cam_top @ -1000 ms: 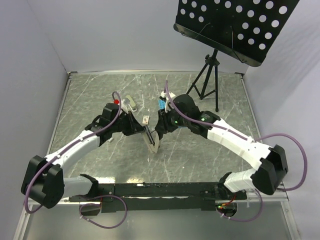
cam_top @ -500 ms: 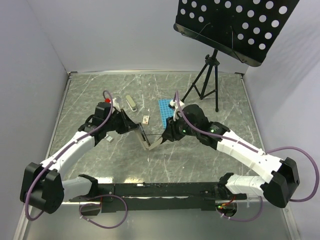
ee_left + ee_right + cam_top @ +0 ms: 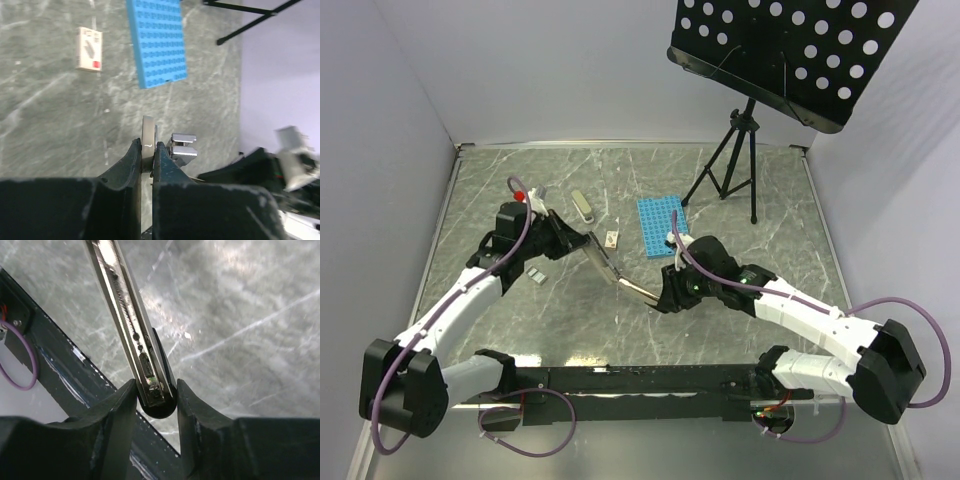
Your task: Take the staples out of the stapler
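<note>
The stapler [image 3: 620, 272] hangs opened out in a long line between my two grippers, above the middle of the table. My left gripper [image 3: 582, 238] is shut on its far-left end, a thin pale strip [image 3: 148, 132] pinched between the jaws, with a silver metal piece [image 3: 183, 144] just to its right. My right gripper [image 3: 658, 296] is shut on the near-right end, where the black rounded tip and open silver channel [image 3: 127, 310] show between the fingers [image 3: 120, 405]. Two tiny grey-silver strips that look like staples [image 3: 533, 274] lie on the table under my left forearm.
A blue studded plate [image 3: 658, 225] lies behind the stapler, and it also shows in the left wrist view [image 3: 156, 42]. A small tan-white block [image 3: 611, 239] lies left of it. A pale bar [image 3: 582, 207] lies at the back left. A black tripod stand [image 3: 730, 160] stands at the back right.
The grippers have pulled apart, the left one back and left, the right one nearer and right. The stapler has gone from a folded V to a stretched-out line.
</note>
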You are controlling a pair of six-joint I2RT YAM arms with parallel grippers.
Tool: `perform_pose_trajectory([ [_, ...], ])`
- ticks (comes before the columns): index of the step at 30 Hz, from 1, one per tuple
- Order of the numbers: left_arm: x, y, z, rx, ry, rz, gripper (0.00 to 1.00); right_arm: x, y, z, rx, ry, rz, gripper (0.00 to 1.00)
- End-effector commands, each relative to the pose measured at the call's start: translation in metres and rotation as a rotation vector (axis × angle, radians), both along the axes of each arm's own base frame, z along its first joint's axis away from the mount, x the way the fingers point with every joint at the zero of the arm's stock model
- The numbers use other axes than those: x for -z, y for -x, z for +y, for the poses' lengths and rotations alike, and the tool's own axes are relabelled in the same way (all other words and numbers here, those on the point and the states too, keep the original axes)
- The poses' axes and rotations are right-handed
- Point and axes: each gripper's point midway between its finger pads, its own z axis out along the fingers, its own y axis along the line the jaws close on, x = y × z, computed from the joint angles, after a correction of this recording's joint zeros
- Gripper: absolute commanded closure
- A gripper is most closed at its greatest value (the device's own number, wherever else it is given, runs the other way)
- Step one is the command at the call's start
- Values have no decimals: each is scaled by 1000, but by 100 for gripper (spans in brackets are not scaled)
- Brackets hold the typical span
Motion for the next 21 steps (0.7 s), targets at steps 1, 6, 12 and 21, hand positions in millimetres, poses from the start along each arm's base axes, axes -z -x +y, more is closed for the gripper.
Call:
perform_pose_trajectory([
  [1,-61,0,-18,38,199,-127,99,-2,3,4,10,-30,16,56],
  [6,-70,9,-24,87,276,-149,99,-10,-1,7,3,-51,-14,40],
  [12,-77,17,-26,124,285,-191,99,-56,8,12,-70,-138,-76,18],
  [21,-90,34,-33,238,331,-263,99,-111,3,32,-170,-272,-157,6],
])
